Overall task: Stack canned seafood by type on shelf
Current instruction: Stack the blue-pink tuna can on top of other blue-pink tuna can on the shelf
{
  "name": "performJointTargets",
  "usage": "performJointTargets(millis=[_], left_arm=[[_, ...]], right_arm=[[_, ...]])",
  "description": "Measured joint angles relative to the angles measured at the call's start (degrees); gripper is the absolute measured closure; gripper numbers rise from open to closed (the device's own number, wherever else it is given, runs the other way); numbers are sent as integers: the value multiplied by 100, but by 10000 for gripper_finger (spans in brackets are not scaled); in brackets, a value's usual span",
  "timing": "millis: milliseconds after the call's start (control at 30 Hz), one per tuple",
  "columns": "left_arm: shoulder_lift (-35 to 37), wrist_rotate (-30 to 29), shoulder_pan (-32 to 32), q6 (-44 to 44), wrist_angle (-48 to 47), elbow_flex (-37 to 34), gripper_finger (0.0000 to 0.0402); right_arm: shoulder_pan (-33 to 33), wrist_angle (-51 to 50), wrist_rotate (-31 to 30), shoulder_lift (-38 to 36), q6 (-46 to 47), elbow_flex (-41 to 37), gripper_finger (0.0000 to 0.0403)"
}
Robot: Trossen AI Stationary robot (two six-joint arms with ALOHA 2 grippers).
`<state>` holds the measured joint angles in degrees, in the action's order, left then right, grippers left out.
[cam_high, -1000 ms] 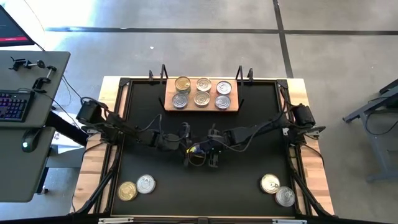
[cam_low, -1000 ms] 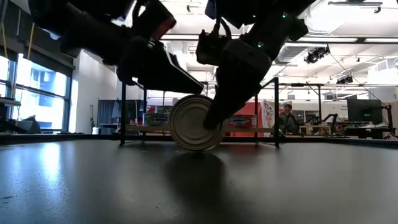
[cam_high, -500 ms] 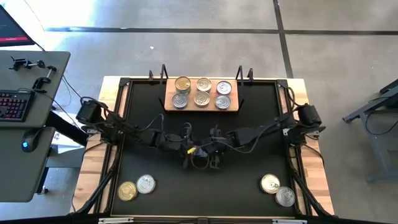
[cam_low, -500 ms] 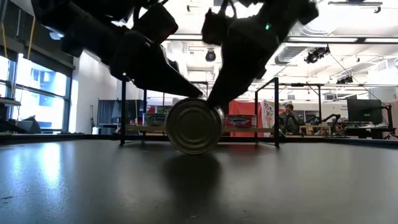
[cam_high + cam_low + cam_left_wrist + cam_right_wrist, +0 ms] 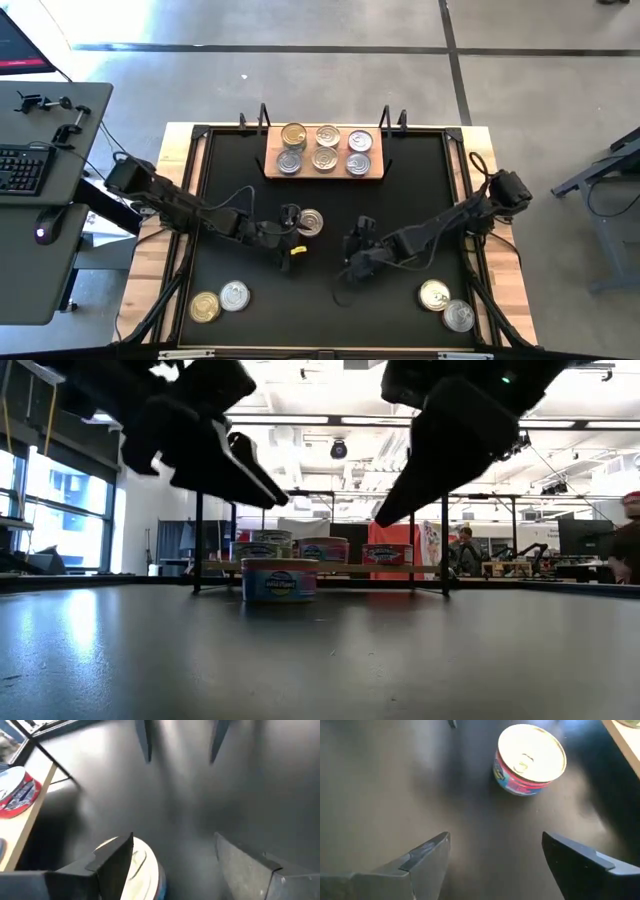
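Note:
One tin [image 5: 310, 223] with a pale shiny lid and a red, pink and blue side label stands upright on the black tabletop, seen also in the low view [image 5: 279, 578] and the right wrist view [image 5: 530, 759]. My left gripper [image 5: 292, 240] [image 5: 174, 840] hovers open just beside and above it; the tin [image 5: 137, 865] shows past one finger. My right gripper [image 5: 352, 262] [image 5: 496, 837] is open, raised, right of and nearer than the tin. The wooden shelf [image 5: 375, 178] at the far edge carries several tins [image 5: 325, 148].
Two tins [image 5: 220, 301] stand at the table's near left corner and two tins [image 5: 446, 305] at the near right corner. The shelf's black uprights [image 5: 197, 540] rise at its ends. A person [image 5: 628, 550] shows in the room beyond.
The tin, which stood on its edge between both grippers at the table's middle, now stands flat on its base, slightly farther back. Both grippers have let go and risen; the right has drawn back toward the near right, the left a little toward the left.

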<state>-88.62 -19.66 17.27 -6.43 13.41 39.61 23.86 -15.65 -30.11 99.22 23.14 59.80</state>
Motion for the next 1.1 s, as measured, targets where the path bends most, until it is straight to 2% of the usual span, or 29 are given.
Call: performJointTargets(millis=[167,333,467,600,767,833,1000,1100], left_arm=[[-502,-542,-2,-403,424,-6,133],[-1107,-1356,5,-712,417,-8,143],[-1438,-1543,53,-870,498,14,192],[-1636,-1748,94,-910,584,36,272],[-1681,-1706,92,-1022,592,55,378],[-1689,-1701,90,-1215,537,117,392],[-1697,-1613,92,-1799,418,417,397],[-1632,-1526,112,-2041,23,651,400]], right_arm=[[221,-35,-573,0,87,-73,96],[335,-38,-1098,0,15,-73,96],[335,-49,-1173,0,-110,-73,96],[333,-107,-1178,0,-177,-73,96],[469,-565,-1245,-65,-71,-73,96],[573,-805,-1384,-160,83,-73,96],[917,-1325,-1861,-499,529,-73,96],[1113,-1411,-2192,-651,644,-73,96]])
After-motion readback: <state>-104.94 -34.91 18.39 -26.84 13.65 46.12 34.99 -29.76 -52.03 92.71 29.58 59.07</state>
